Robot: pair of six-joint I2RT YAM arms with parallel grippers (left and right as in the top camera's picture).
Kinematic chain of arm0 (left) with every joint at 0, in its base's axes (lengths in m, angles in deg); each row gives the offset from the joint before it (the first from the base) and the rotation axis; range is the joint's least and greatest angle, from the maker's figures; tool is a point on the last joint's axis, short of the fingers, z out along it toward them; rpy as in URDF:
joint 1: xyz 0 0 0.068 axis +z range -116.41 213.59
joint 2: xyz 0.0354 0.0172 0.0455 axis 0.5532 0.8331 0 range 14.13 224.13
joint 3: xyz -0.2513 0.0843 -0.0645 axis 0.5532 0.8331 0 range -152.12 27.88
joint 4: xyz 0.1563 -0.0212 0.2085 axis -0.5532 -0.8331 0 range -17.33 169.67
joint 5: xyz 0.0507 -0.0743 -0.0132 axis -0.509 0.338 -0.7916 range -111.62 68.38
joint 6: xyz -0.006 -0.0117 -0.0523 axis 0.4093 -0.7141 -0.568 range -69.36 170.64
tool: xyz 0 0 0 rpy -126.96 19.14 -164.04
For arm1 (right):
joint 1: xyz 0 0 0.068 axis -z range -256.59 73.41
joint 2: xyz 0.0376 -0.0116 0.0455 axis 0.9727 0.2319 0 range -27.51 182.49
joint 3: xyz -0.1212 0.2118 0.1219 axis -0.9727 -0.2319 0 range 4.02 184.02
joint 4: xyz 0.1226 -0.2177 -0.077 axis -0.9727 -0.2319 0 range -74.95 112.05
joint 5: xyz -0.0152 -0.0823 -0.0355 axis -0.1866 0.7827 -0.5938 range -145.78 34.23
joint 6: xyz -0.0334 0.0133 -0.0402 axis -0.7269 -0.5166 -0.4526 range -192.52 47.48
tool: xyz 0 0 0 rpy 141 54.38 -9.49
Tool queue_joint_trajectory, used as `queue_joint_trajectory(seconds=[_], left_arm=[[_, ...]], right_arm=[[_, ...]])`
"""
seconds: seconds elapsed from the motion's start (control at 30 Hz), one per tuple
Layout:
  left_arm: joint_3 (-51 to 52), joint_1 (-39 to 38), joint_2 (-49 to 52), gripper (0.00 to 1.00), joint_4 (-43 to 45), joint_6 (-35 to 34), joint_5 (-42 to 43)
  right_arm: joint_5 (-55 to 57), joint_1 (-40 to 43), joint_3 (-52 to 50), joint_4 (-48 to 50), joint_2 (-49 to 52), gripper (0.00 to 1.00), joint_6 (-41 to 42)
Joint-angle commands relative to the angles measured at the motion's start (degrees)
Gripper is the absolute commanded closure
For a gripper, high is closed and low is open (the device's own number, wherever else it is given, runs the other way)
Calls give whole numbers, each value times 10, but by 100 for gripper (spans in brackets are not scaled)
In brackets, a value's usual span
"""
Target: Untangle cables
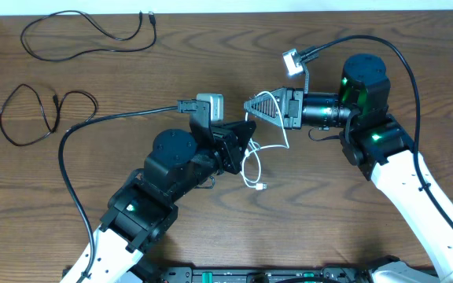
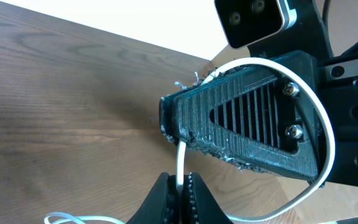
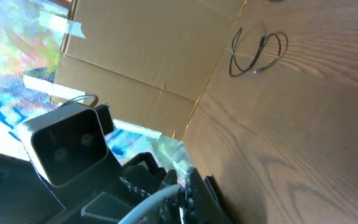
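**White cord pinched by both end effectors, two black cords lying apart**

The arms meet tip to tip over the middle of the brown wood-grain worktop [image 1: 211,39]. The left end effector [image 2: 180,190] is pressed together, pinching the thin white cord with a small plug [image 2: 181,162] right at its fingertips. From that pinch the cord runs straight up to the tip of the right end effector [image 1: 251,105], just beside it.

The right end effector's dark ribbed triangular fingers are also pressed together. The white cord looks caught at their tip. From there it swings in a wide arc around the outer face of one finger and comes back down.

From overhead, the slack of the white cord hangs in the air in a small loop beside the left end effector. Its white plug dangles above the wood at the near end of the loop.

The first thin black cord [image 1: 152,17] lies flat at the far left corner in one long open loop. The second thin black cord [image 1: 56,101] lies just nearer than it on the left side, in two rough loops. The two do not touch each other, and both are well apart from the white cord and the arms.

A brown cardboard panel [image 3: 135,56] stands along the worktop edge past the second black cord. A grey box camera [image 2: 253,18] sits on the right wrist.
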Motion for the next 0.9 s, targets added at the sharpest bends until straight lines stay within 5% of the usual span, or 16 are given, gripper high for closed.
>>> queue_joint_trajectory(seconds=[0.0, 0.03, 0.17, 0.4, 0.63, 0.87], left_arm=[[-9, 1, 0, 92, 1, 8, -13], [-9, 2, 0, 93, 2, 8, -13], [-9, 3, 0, 92, -3, 8, -45], [-9, 7, 0, 93, -26, 5, -162], [-9, 68, 0, 93, -97, -63, -296], [-9, 221, 0, 93, -153, -83, -295]], right_arm=[[6, 19, 3, -20, -8, 97, -34], [5, 26, 3, -27, -8, 92, -45], [50, 62, 3, -109, -8, 18, -148], [308, 101, 3, -344, -8, 1, -238], [310, 101, 3, -358, -8, 1, -255], [310, 101, 3, -371, -8, 1, -272]])
